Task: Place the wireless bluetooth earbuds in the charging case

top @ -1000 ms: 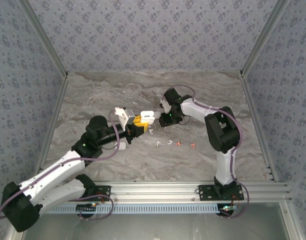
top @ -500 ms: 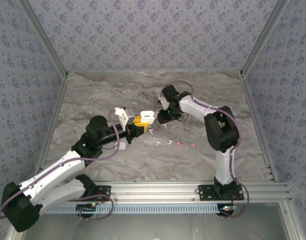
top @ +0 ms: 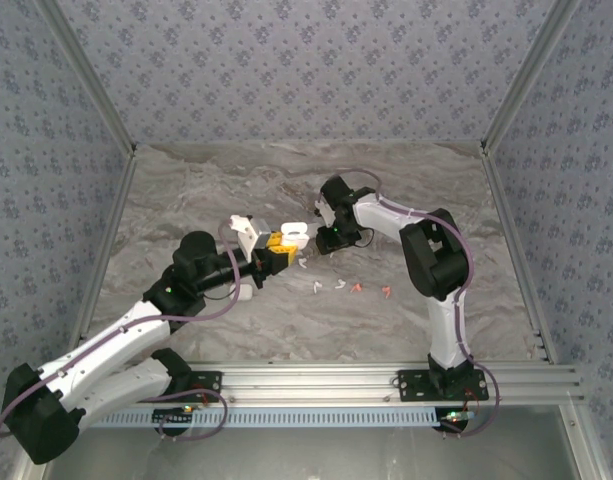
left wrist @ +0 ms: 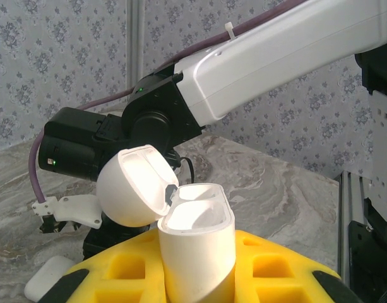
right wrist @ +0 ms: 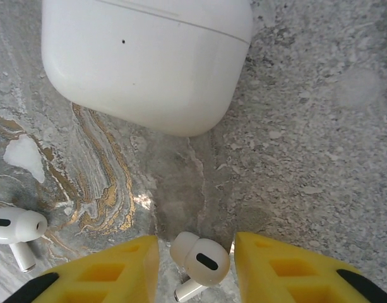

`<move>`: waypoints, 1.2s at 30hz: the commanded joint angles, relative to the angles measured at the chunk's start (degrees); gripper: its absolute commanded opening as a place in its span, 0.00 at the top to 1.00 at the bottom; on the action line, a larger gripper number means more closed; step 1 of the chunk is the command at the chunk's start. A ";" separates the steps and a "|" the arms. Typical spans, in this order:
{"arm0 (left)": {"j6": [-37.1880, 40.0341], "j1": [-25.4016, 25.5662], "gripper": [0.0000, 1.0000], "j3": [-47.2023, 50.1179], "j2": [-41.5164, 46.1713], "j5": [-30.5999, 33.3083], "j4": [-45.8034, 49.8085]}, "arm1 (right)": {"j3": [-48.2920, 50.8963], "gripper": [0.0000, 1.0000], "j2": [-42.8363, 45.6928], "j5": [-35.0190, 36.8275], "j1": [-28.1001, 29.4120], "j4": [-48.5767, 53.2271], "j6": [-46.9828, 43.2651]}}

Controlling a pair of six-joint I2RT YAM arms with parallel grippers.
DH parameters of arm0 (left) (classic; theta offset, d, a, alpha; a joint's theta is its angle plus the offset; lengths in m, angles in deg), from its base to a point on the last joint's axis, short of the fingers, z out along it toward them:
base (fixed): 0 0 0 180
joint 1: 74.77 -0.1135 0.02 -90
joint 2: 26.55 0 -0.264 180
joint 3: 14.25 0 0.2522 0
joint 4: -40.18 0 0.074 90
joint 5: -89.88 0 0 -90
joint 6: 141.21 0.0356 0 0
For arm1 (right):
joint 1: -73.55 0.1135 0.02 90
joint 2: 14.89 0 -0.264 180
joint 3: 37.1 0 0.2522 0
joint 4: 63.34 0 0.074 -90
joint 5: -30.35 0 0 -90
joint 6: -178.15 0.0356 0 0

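Yellow left fingers tight on open case; right fingers ajar astride earbud.

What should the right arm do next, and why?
Probably close the right gripper on the earbud: it lies on the table between the open jaws. The left gripper holds the open case.

The left gripper clamps a white case, lid open leftward. Behind the case hangs the right arm; lower left lies a second case.
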 commanded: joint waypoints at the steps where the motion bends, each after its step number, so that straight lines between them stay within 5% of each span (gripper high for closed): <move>1: 0.59 0.27 1.00 -0.64 0.63 0.43 -0.77 | -0.90 0.64 -1.06 0.28 0.30 2.41 -0.58; 14: -0.02 0.29 1.00 -0.35 0.37 0.89 -1.62 | 2.03 0.76 6.67 1.15 0.13 0.75 -1.71; 26: -4.12 0.30 1.00 -0.57 -3.89 2.24 -6.77 | 11.95 0.80 32.86 -2.27 -2.05 -9.56 -5.33; 36: -6.87 0.30 1.00 -3.12 -8.73 -1.41 -9.24 | 20.30 0.79 52.68 -13.56 -1.16 -22.74 -9.88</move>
